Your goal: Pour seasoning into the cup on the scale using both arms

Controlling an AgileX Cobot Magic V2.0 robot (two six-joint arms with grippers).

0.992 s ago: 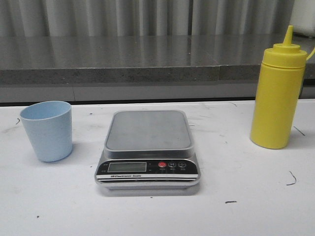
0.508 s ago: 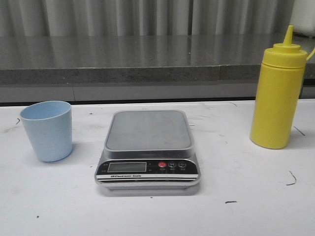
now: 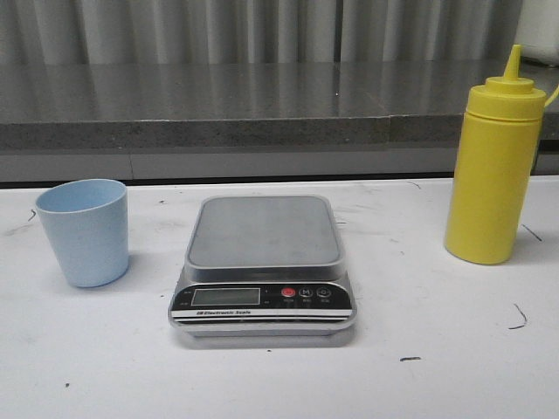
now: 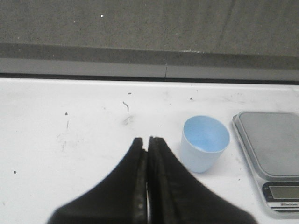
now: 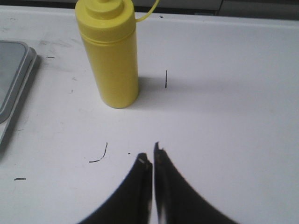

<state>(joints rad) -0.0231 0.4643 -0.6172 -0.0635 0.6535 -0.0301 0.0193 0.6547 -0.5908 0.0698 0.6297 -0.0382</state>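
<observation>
The pale blue cup (image 3: 85, 230) stands upright and empty on the white table, left of the scale (image 3: 264, 266). The scale's silver plate is bare. At the right stands the yellow seasoning bottle (image 3: 493, 166), capped and upright. Neither gripper shows in the front view. In the left wrist view my left gripper (image 4: 145, 141) is shut on nothing, short of the cup (image 4: 204, 143) and to one side of it, with the scale (image 4: 271, 149) beyond the cup. In the right wrist view my right gripper (image 5: 150, 151) is shut and empty, well short of the bottle (image 5: 110, 53).
A grey stone ledge (image 3: 262, 109) runs along the back of the table, with a corrugated wall behind it. Small dark scuff marks (image 3: 517, 319) dot the white tabletop (image 3: 419, 384).
</observation>
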